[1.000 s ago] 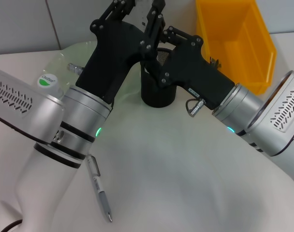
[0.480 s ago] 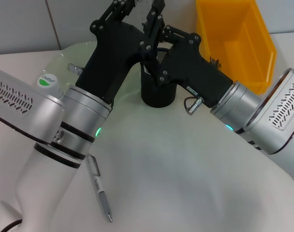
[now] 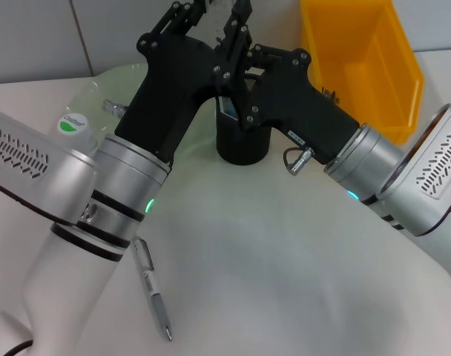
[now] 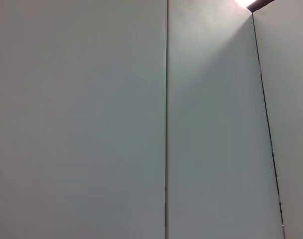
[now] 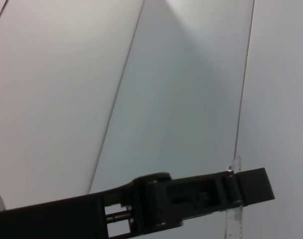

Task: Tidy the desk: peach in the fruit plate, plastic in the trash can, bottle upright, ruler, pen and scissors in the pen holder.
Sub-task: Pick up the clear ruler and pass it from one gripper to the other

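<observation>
Pen (image 3: 153, 288) lying on desk (image 3: 285, 259) beside left arm, not yet collected. Left gripper (image 3: 187, 9) and right gripper (image 3: 239, 18) crossing above black pen holder (image 3: 242, 141), fingertips cut off by frame edge; cannot tell whether either is gripping. Right wrist view showing clear ruler (image 5: 235, 199) at a gripper's tip. Judging ruler handover from left gripper to right gripper underway: then keep it vertical, centre over holder mouth, release low. Yellow bin (image 3: 363, 63) standing far right.
</observation>
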Motion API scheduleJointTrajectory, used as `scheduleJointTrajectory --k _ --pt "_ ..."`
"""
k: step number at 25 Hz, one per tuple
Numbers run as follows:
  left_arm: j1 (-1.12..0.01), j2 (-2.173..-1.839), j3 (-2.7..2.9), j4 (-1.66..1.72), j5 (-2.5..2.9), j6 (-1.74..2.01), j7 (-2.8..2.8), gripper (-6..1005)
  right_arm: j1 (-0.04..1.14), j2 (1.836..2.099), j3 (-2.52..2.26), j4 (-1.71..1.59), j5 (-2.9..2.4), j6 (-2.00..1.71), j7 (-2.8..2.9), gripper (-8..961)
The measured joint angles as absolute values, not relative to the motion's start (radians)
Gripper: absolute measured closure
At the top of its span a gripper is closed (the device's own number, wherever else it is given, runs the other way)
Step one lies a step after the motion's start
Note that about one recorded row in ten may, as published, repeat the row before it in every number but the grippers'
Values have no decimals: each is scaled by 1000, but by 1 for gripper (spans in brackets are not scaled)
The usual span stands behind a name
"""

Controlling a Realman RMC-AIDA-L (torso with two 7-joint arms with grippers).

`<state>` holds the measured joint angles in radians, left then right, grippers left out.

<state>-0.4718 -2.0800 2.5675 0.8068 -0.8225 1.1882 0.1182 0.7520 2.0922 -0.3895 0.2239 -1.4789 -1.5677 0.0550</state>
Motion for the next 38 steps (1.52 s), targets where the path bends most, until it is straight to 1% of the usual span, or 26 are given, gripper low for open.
scheduleJointTrajectory --k 2,13,14,22,30,36,38 --pt "-471 -2080 2568 807 -824 1189 118 596 752 2092 -389 224 -1479 -1568 56 899" --pt "-471 -2080 2570 807 -819 1192 113 597 750 2092 -362 226 -1483 -1562 93 895" --pt "-471 -2080 2571 807 -819 1192 111 597 751 2092 -365 223 -1484 -1561 105 939" --pt "-478 -2080 2578 807 -814 1192 108 597 744 2092 -366 218 -1497 -1570 110 946" --pt "-470 -2080 2579 811 -812 1194 106 537 738 2092 -368 220 -1499 -1583 104 946" --pt "-462 -2080 2584 815 -808 1213 97 331 727 2092 -347 220 -1497 -1586 107 946" --pt "-453 -2080 2580 815 -773 1219 58 287 725 2092 -312 220 -1494 -1587 108 947"
